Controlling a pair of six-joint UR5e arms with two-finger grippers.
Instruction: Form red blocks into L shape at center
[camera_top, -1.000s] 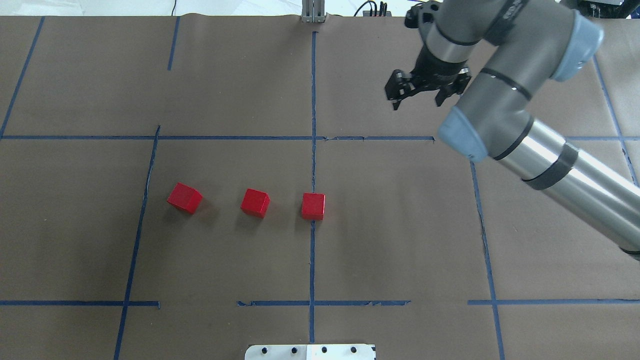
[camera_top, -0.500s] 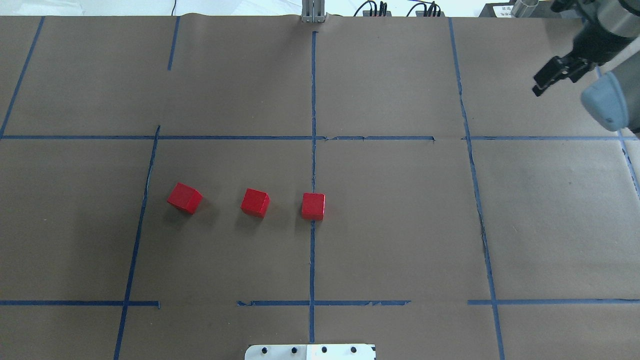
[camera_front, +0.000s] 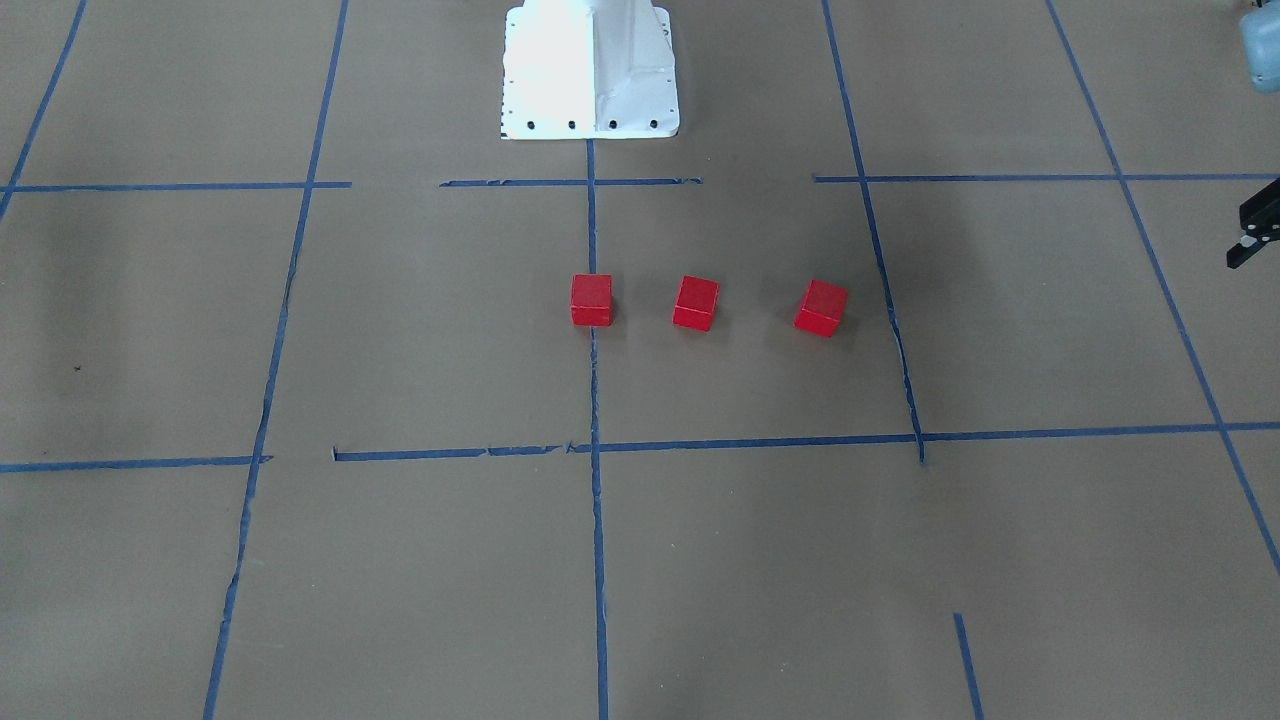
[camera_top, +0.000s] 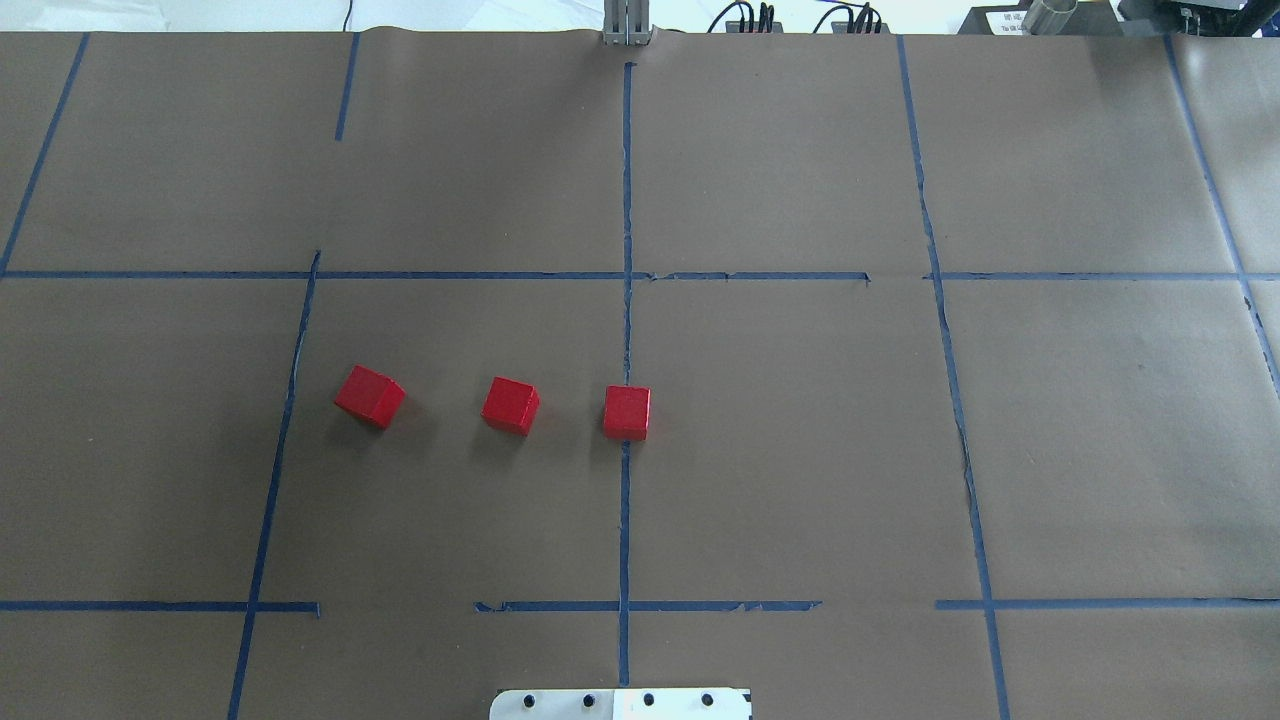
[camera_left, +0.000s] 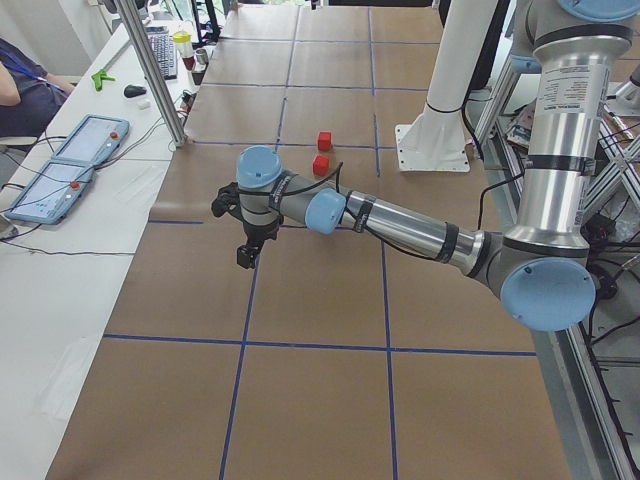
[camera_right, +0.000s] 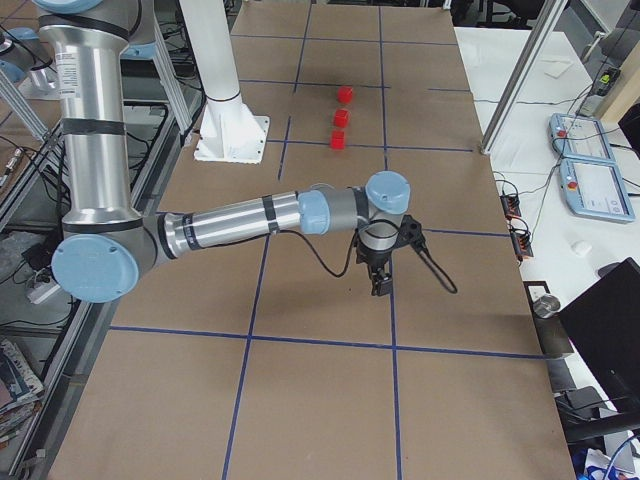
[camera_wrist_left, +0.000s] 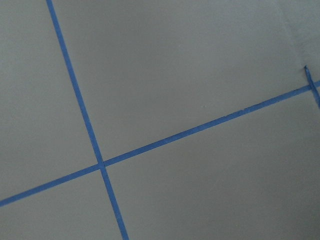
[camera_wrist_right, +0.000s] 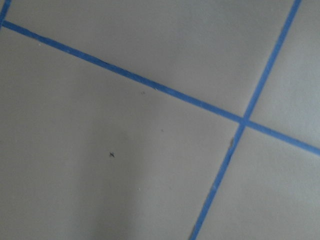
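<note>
I am hanging my left gripper (camera_left: 245, 255) fingers-down over the counter (camera_top: 1100, 450), out toward the end on my left side. Only a dark sliver of it is showing in the front-facing view, so I cannot tell how wide its jaws are standing. My right gripper (camera_right: 381, 285) is pointing down over the opposite end, and I cannot tell its opening either. The three red blocks (camera_top: 510, 405) are sitting in a row between the two grippers, well apart from both and not touching one another. The block (camera_top: 627, 412) nearest my right gripper is resting on the blue tape line (camera_top: 625, 520) crossing the center (camera_top: 700, 440). The other two are lying toward my left gripper, with the end block (camera_top: 369, 396) sitting turned askew.
</note>
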